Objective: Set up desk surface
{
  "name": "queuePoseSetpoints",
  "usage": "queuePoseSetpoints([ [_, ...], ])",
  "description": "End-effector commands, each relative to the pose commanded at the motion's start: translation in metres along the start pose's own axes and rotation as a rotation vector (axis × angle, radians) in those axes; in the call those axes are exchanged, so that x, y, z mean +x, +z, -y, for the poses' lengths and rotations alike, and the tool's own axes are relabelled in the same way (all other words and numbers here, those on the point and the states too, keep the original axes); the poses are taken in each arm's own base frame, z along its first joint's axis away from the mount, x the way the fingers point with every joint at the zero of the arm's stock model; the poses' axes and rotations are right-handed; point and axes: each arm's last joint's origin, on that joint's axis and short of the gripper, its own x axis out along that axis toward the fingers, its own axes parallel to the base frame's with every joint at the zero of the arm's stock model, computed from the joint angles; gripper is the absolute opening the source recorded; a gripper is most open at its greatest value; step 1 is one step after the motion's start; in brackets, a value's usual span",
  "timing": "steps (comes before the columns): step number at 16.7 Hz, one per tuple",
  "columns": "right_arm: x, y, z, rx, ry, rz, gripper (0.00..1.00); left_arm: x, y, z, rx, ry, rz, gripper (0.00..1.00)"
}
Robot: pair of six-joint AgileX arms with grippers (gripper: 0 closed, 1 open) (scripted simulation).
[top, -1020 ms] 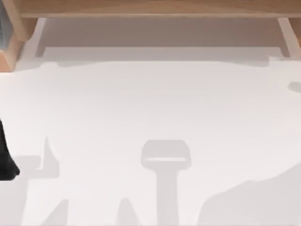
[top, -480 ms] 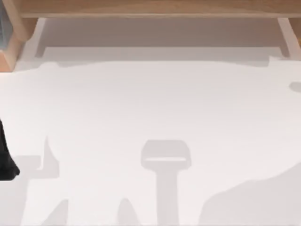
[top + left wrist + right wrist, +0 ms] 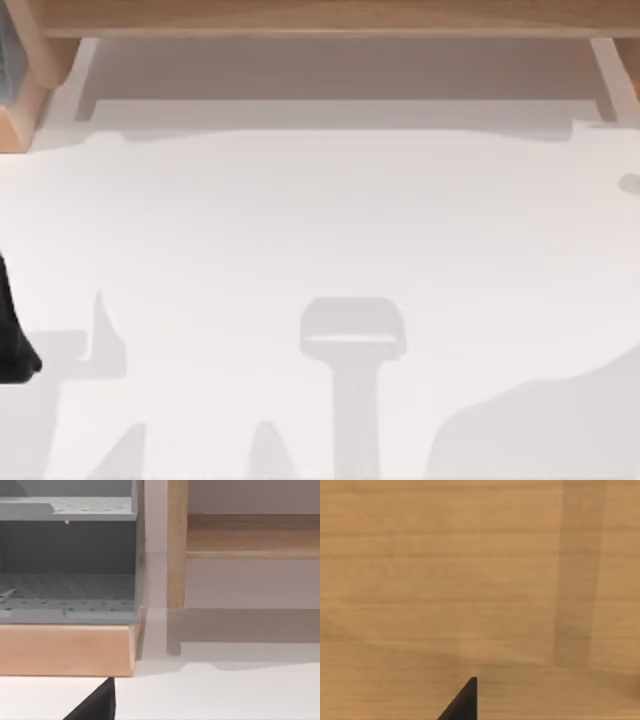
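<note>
Nearest edge, top view: you see soft grey shadows lying across the desk surface, one at the middle shaped like a wide head on a stem, a broader one toward the right corner.
Left arm: you find a black part of it at the left edge of the top view, over the white top.
Left gripper: you cannot tell how its fingers stand; a black wedge sits at the edge of the left wrist view (too little to read).
Right gripper: you cannot tell here either; a black wedge shows against light-brown wood in the right wrist view.
Desk surface: it spreads flat, white and matte across most of the top view, reaching back to the frame.
Far side: you see a light-brown wooden frame bordering the white top, with a wooden post standing on it.
Far left corner: a grey perforated shelf unit sits on a wooden base, just beside the post.
</note>
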Motion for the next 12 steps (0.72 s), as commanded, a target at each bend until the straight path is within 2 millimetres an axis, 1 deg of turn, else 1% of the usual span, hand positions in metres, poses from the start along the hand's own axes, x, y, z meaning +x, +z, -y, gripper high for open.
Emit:
queuePoseSetpoints([
  [7, 0.0, 0.0, 0.0, 0.0, 0.0, 0.0, 1.0, 0.0, 0.0, 0.0, 0.0, 0.0, 0.0, 1.0],
  [8, -0.007, -0.002, -0.014, 0.025, 0.049, -0.011, 1.0, 0.0, 0.0, 0.0, 0.0, 0.0, 0.0, 1.0],
  [9, -0.007, -0.002, -0.014, 0.025, 0.049, -0.011, 1.0, 0.0, 0.0, 0.0, 0.0, 0.0, 0.0, 1.0],
  [11, -0.008, 0.004, -0.007, 0.056, 0.056, -0.007, 1.0, 0.0, 0.0, 0.0, 0.0, 0.0, 0.0, 1.0],
  [12, -0.009, 0.01, 0.0, 0.086, 0.062, -0.006, 1.0, 0.0, 0.0, 0.0, 0.0, 0.0, 0.0, 1.0],
])
